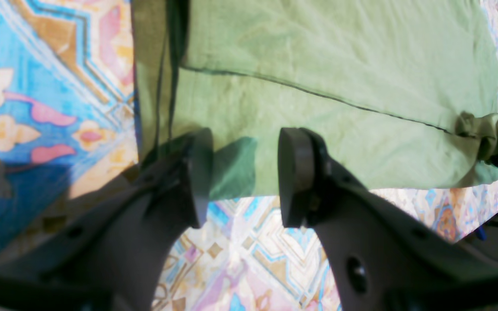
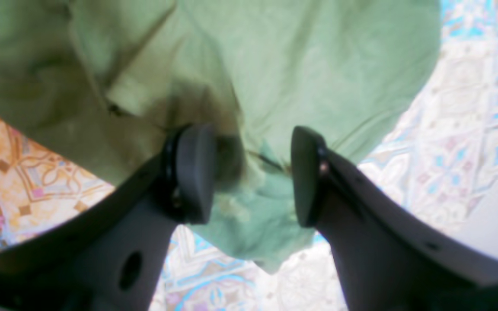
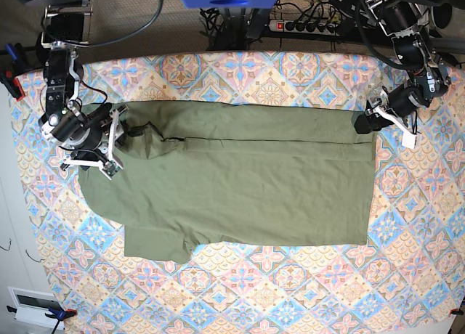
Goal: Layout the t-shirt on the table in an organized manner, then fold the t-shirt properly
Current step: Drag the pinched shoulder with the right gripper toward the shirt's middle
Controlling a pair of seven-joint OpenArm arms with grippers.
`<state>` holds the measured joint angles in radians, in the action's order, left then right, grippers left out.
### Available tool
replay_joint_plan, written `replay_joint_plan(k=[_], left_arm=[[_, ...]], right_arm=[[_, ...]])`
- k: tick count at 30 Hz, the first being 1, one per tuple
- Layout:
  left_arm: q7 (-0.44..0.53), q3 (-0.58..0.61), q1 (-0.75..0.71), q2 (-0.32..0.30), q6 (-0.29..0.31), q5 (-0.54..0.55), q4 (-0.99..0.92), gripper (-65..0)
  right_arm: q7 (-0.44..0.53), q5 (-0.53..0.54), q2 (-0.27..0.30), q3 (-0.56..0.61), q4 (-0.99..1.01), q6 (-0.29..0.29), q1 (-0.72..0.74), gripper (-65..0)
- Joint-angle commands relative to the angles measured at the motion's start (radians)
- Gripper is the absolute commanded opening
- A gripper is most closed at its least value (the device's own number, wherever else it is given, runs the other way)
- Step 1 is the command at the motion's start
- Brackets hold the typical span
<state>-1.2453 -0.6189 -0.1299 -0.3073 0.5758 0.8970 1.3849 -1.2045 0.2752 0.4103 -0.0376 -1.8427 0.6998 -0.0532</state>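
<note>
Colourful counter [image 3: 290, 290] carries the soft, light t-shirt [image 3: 247, 181], best taken at its corners; left tool [image 1: 244, 177] and right tool [image 2: 251, 172] stand released.

Both grippers are showing dark grey moulded fingers [image 1: 197, 172] ending in flat rounded pads [image 2: 193, 172], each finger pierced by a round hole. In the base view black jointed arms [image 3: 58, 80] are carrying white bracket plates [image 3: 98, 160] and trailing black cables [image 3: 131, 29].

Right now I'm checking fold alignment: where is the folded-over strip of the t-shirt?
In the base view, it runs along the t-shirt's far edge, between both claws.
</note>
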Motion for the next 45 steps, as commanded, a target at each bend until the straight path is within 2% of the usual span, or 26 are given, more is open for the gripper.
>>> replay_joint_plan(k=[1,5,9,12,16,22,26,28,37,41,45], left_arm=[[0.014,-0.003,0.013,-0.017,0.006,0.024,0.015,-39.9],[0.014,-0.006,0.014,-0.020,0.006,0.026,0.017,-39.9],[0.014,-0.006,0.016,-0.022,0.006,0.044,0.017,-39.9],[0.014,-0.006,0.016,-0.023,0.006,0.060,0.017,-39.9],[0.014,-0.006,0.016,-0.023,0.006,0.060,0.017,-39.9],[0.014,-0.006,0.016,-0.023,0.006,0.060,0.017,-39.9],[0.014,-0.006,0.016,-0.025,0.006,0.060,0.017,-39.9],[0.014,-0.005,0.017,-0.025,0.006,0.060,0.017,-39.9],[0.014,-0.005,0.036,-0.025,0.006,0.058,0.017,-39.9],[0.014,-0.008,0.037,-0.026,0.006,0.058,0.017,-39.9],[0.016,-0.008,0.059,-0.036,0.006,0.060,0.017,-39.9]], right_arm=[[0.013,0.003,0.011,-0.026,-0.019,-0.002,0.016,-37.9],[0.015,0.003,0.002,-0.040,-0.010,-0.002,0.022,-37.9],[0.065,0.003,-0.066,-0.037,0.034,-0.002,0.023,-37.9],[0.093,0.003,-0.092,-0.032,0.119,-0.002,0.052,-37.9],[0.096,0.003,-0.092,0.061,0.205,-0.002,0.094,-38.2],[0.090,0.003,-0.084,0.203,0.202,-0.002,0.077,-44.9],[0.090,0.003,-0.054,0.241,0.200,-0.002,0.031,-45.1],[0.093,0.003,-0.049,0.232,0.179,-0.002,0.028,-45.1],[0.090,0.009,-0.031,0.034,-0.035,-0.002,-0.001,-45.1],[0.090,0.005,-0.034,0.017,-0.016,-0.002,0.006,-45.3],[0.097,0.003,-0.040,0.051,0.094,-0.002,0.011,-45.3]])
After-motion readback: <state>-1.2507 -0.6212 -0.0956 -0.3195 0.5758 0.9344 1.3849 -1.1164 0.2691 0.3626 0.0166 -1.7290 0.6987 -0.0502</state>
